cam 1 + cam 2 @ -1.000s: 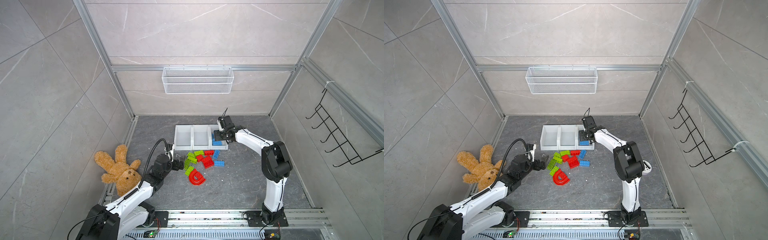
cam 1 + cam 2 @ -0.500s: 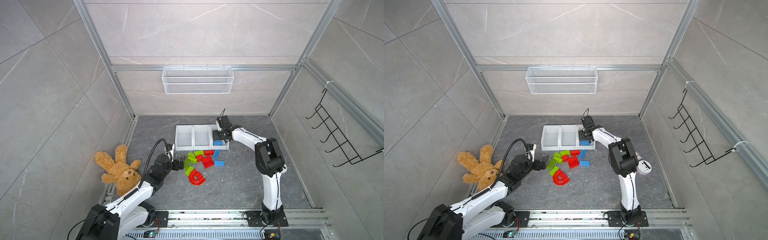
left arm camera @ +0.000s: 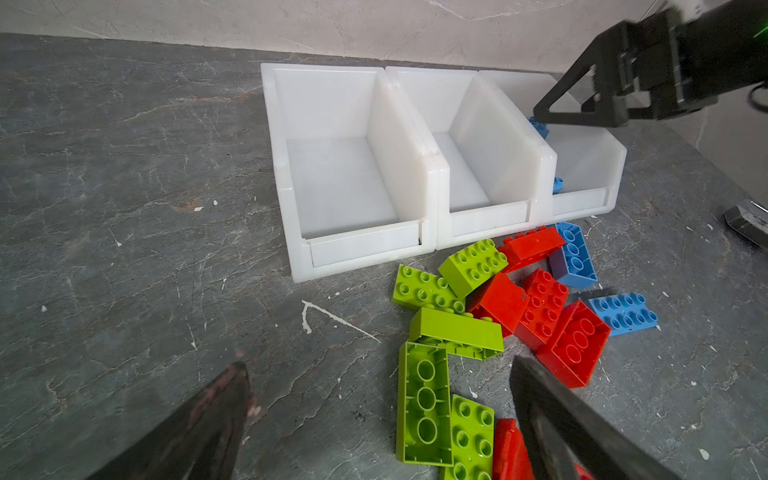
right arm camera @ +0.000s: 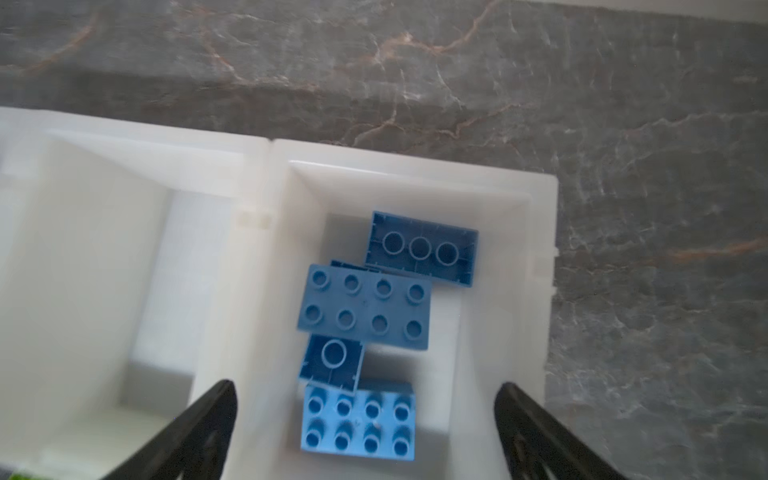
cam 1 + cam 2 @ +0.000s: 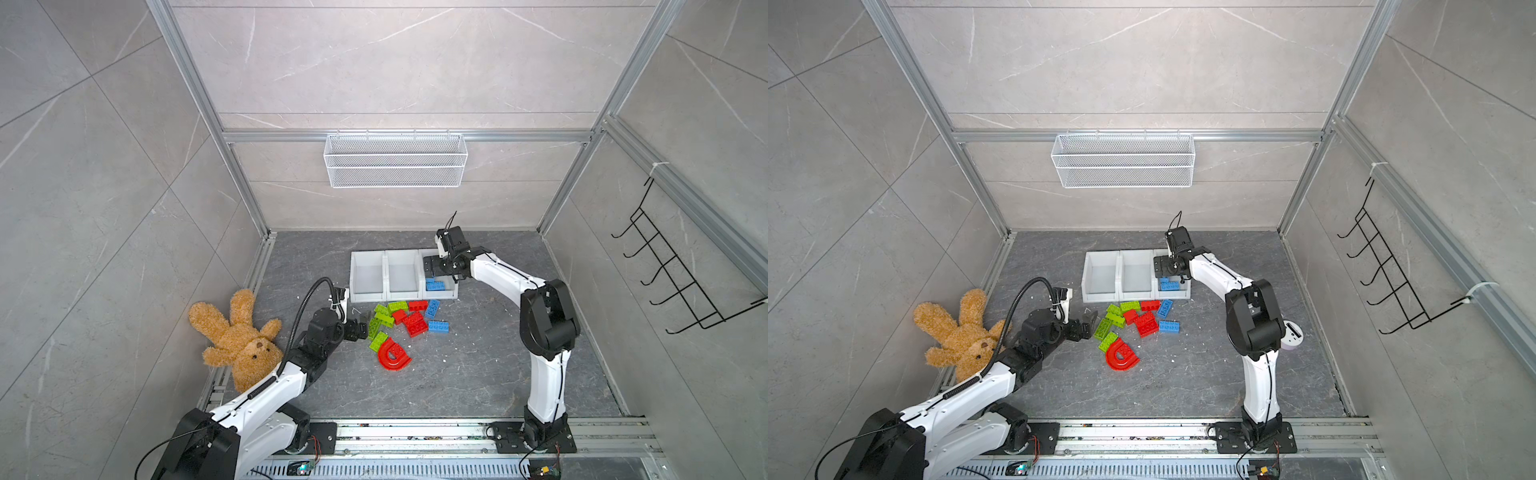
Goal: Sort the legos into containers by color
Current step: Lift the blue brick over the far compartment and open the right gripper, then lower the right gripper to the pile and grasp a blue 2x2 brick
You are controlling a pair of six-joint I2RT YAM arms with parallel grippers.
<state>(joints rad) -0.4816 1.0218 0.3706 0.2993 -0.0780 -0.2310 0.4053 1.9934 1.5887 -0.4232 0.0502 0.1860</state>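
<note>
A: Where is the right gripper (image 4: 365,386)?

B: Above the end bin (image 4: 544,249) of the row of bins (image 3: 361,249), on its own arm's side, fingers (image 4: 199,419) spread wide and holding nothing. Several blue bricks (image 4: 365,307) lie in that bin beneath it, so I judge this drop done.

A: Then what makes the exit clean?

B: Rise straight up until the fingers clear the bin's walls, and only then swing out. A sideways pull could nudge the whole row.

A: And the rest of the legos?

B: A pile on the counter (image 3: 124,208) just in front of the row of bins: green bricks (image 3: 457,332), red bricks (image 3: 573,345) and two loose blues. The flat blue brick (image 3: 623,311) lies at the pile's edge, farther from the row and open on most sides, so it is the easier pick. The other blue brick (image 3: 573,257) sits close to the bins' front and seems to touch a red one.

A: The left gripper (image 3: 378,365)?

B: Spread too, empty, low beside the green bricks at the pile's end away from the end bin. It should straddle one green brick across its short width and carry it to an empty bin.
</note>
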